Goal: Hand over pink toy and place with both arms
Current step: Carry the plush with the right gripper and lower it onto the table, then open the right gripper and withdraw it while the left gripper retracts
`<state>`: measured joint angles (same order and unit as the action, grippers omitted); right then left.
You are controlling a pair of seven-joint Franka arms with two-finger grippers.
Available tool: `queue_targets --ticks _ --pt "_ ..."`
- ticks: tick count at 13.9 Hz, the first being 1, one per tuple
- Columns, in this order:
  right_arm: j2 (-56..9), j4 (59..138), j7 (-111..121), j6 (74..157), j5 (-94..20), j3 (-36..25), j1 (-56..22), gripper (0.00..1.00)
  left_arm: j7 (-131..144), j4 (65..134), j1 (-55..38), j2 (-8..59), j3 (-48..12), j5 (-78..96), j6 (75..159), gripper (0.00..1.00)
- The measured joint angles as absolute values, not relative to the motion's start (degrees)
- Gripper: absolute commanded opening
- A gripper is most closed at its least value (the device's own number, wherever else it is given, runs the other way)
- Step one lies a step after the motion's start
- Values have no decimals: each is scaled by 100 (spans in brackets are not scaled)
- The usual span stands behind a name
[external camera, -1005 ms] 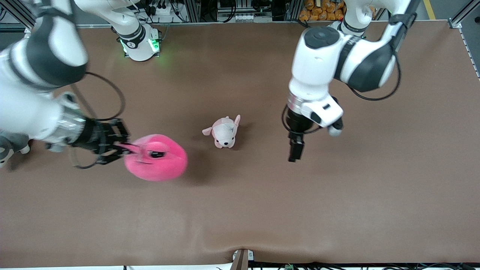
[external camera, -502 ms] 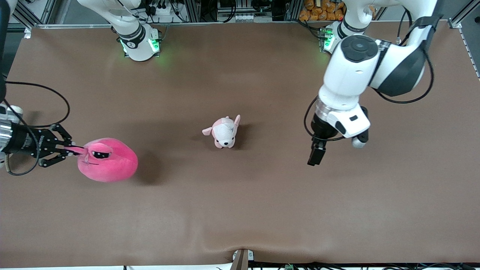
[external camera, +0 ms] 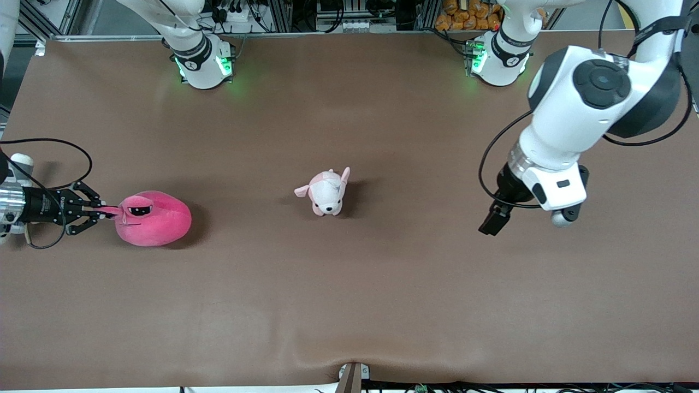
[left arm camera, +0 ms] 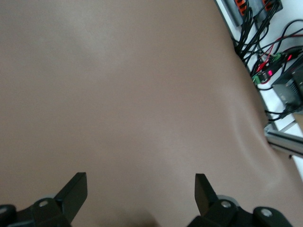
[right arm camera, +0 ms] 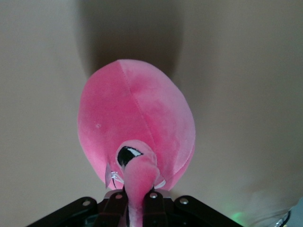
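hot-pink plush, item one: the pink toy (external camera: 154, 225), a round blob with a dark squinting eye, which we log on the brown table (external camera: 349, 305) toward the right arm's end. its shadow sits tight against it, so we take it to be resting on the surface or just touching it. in the right wrist view the pink toy (right arm camera: 137, 127) shows a seam down its rounded body and a pink beak stretched toward the fingers.

item two: the right gripper (external camera: 101, 210), low over the table at that same end, clenched on the toy's beak; in the right wrist view we see the right gripper (right arm camera: 137, 201) with its fingers pressed together around that beak.

item three: a pale pink-and-white puppy plush (external camera: 326, 192), standing near the middle of the table, well apart from the pink toy.

item four: the left gripper (external camera: 494, 218), up over bare table toward the left arm's end, holding nothing. the left wrist view shows the left gripper (left arm camera: 140, 194) with its fingers spread wide over plain brown surface.
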<state>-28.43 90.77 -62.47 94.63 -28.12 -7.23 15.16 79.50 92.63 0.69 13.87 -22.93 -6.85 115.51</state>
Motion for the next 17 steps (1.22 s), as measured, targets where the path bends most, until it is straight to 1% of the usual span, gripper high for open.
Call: queue_targets --ticks 3,4,5,7,9,13,17 --pt "-3093 9123 -5875 9571 -2812 -722 1794 0 6900 9268 237 1334 -2295 -505 11143 100" --pt "-3098 9122 -5829 9573 -2813 -721 1819 44 6512 9268 311 1317 -2296 -439 10992 100" --pt "-3088 9113 -5820 9572 -2813 -718 1821 99 6141 9268 397 1302 -2294 -398 10867 100" --pt "-3062 9045 -5815 9556 -2810 -685 1820 100 5414 9268 548 1267 -2290 -326 10657 100" --pt "-3040 8752 -5796 9206 -2805 -652 1810 100 4715 9268 688 1222 -2292 -298 10453 100" --pt "-2940 7574 -5791 7980 -2540 -572 1592 100 3048 9191 1039 1131 -2293 -207 9924 100" --pt "-2824 6550 -5798 7152 -2362 -565 917 100 1458 8837 1360 1098 -2288 -198 9320 100"
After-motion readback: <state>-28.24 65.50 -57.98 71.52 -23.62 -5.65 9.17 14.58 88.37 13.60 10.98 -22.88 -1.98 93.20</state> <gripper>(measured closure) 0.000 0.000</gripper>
